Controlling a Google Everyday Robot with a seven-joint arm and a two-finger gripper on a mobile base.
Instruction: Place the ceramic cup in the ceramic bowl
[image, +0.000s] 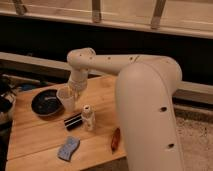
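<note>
The white ceramic cup hangs upright at the right rim of the dark ceramic bowl, which rests on the left part of the wooden table. My gripper comes down from the white arm directly onto the cup's right side and is shut on its rim. The cup overlaps the bowl's right edge; I cannot tell whether its base touches the bowl or the table. The bowl's pale centre shows to the left of the cup.
A slim white bottle with a cap stands just right of the cup, with a small black block at its foot. A blue sponge lies near the front edge and a reddish-brown item at the right. Dark clutter sits off the table's left.
</note>
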